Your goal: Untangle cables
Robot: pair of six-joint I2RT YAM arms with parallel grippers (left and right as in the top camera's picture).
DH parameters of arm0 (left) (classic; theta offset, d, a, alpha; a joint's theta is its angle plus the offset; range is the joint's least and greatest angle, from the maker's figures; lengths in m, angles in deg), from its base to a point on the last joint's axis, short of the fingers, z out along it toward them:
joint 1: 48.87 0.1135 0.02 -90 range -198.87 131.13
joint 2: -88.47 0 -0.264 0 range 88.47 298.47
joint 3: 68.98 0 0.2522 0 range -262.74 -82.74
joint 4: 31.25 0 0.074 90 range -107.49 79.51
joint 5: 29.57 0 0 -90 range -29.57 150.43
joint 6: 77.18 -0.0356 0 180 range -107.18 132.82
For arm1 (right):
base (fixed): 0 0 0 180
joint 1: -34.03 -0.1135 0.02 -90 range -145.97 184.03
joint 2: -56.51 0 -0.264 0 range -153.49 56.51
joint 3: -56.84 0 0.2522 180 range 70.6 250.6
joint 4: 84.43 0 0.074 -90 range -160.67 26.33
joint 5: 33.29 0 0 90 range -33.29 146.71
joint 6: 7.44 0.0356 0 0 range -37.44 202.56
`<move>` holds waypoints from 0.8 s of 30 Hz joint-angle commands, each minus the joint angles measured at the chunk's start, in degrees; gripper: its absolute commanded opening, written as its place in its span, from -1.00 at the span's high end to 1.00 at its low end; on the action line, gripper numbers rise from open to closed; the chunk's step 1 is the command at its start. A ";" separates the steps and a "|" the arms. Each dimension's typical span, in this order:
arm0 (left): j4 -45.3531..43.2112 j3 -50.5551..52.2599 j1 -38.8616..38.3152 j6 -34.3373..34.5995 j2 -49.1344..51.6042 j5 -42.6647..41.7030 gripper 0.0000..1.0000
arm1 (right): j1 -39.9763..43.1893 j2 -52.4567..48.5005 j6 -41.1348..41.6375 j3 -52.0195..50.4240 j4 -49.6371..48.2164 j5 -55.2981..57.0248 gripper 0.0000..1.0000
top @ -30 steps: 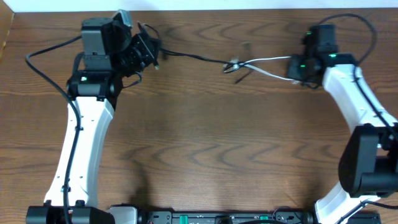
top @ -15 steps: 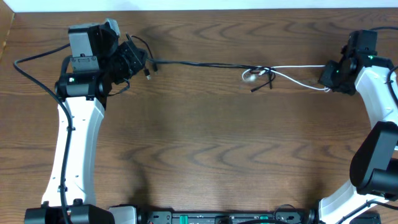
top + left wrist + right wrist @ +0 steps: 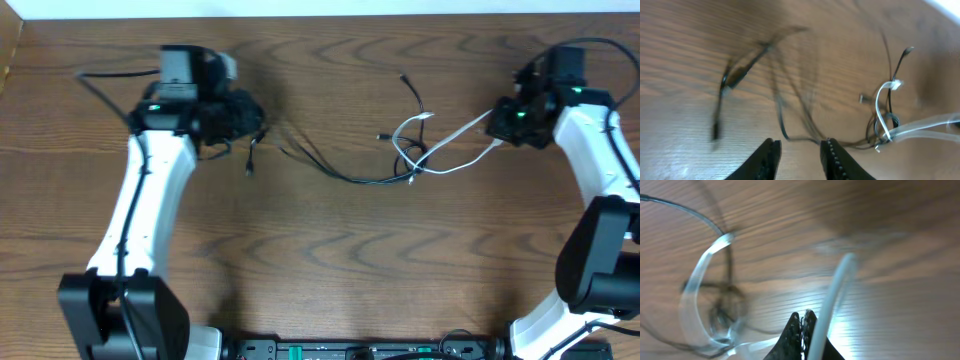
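The black cable [image 3: 345, 178] lies slack on the table, curving from a plug below my left gripper [image 3: 250, 125] to a tangle [image 3: 412, 160] with the white cable [image 3: 460, 128]. In the left wrist view, my left gripper [image 3: 800, 147] is open with nothing between its fingers. The black cable [image 3: 782, 125] shows there blurred, just ahead of the tips, and the white cable [image 3: 882, 107] loops at the right. My right gripper [image 3: 500, 125] is shut on the white cable [image 3: 837, 290], which runs up past my right gripper's [image 3: 803, 315] fingertips.
Both arms reach in from the near corners, each trailing its own thicker black wire. The table's far edge runs close behind both grippers. A loose black plug end [image 3: 405, 80] sticks up beyond the tangle.
My left gripper has opened and let go of the black cable, which dropped slack onto the table. Both arms moved inward, so the taut line of cables collapsed into loops.
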 commanded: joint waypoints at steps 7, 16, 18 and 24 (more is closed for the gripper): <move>-2.56 0.02 -12.74 -3.56 5.77 -3.85 0.22 | -7.78 -0.55 2.05 -0.17 0.26 -3.26 0.98; -12.70 0.02 -21.27 -1.64 9.16 -8.20 0.22 | -5.84 0.44 0.83 2.21 1.95 -6.47 0.98; -14.25 0.02 -22.08 0.04 10.21 -8.02 0.22 | -5.66 1.66 -1.99 4.70 3.50 -10.60 0.98; -16.90 0.02 -22.21 2.89 13.77 -8.33 0.14 | -5.73 10.60 -8.35 16.24 7.26 -25.31 0.98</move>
